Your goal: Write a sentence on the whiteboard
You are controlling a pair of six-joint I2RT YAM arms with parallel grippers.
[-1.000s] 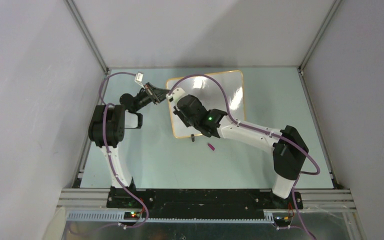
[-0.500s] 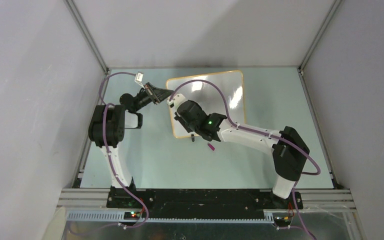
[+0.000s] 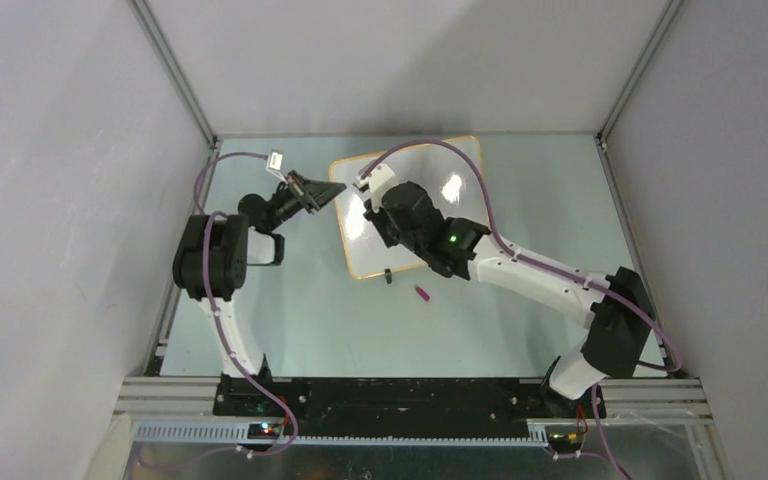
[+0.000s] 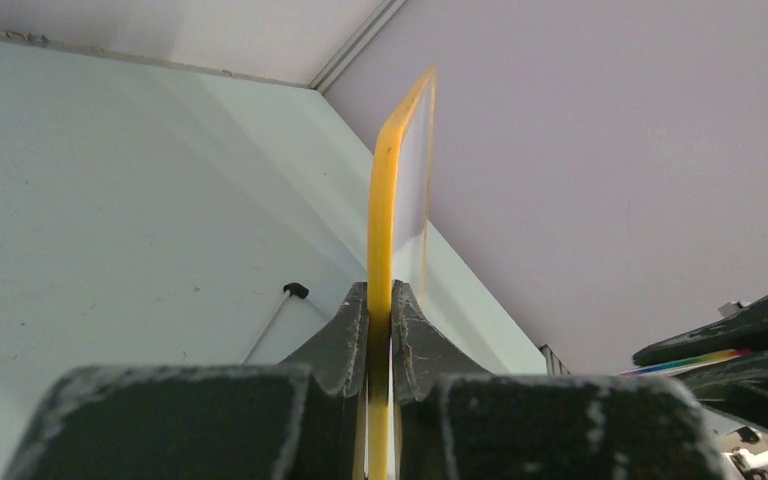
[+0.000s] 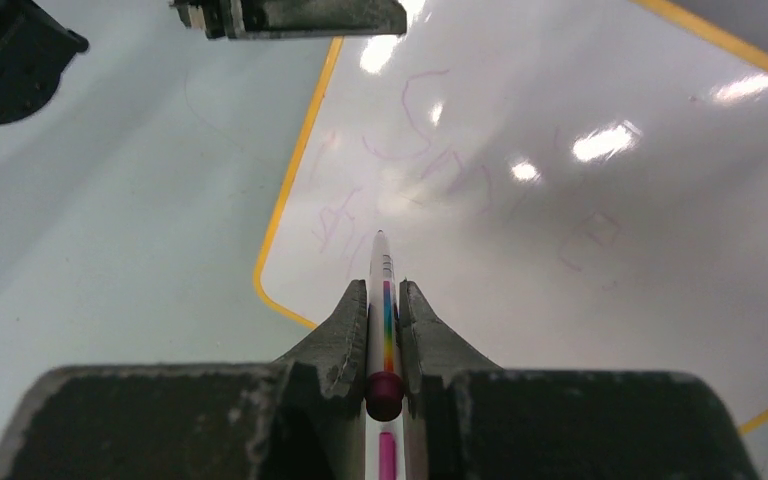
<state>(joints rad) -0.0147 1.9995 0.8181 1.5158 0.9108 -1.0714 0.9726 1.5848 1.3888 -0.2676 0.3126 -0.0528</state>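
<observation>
The whiteboard (image 3: pixel 430 215), glossy white with a thin orange-yellow frame, is held up over the back middle of the table. My left gripper (image 3: pixel 322 189) is shut on its left edge; the left wrist view shows the yellow frame (image 4: pixel 381 210) edge-on, pinched between the fingers of the left gripper (image 4: pixel 380 292). My right gripper (image 3: pixel 380 195) hovers over the board's left part, shut on a white marker (image 5: pixel 384 285) with a rainbow stripe. The marker tip points at the board (image 5: pixel 580 210) beside faint purple strokes (image 5: pixel 410 150).
A purple marker cap (image 3: pixel 423 294) lies on the table just in front of the board. A small black clip foot (image 3: pixel 388 275) sits at the board's near edge. Grey walls close in the table on three sides.
My right arm has risen a little, carrying the marker up over the board. The left gripper and the board's left edge have barely moved.
</observation>
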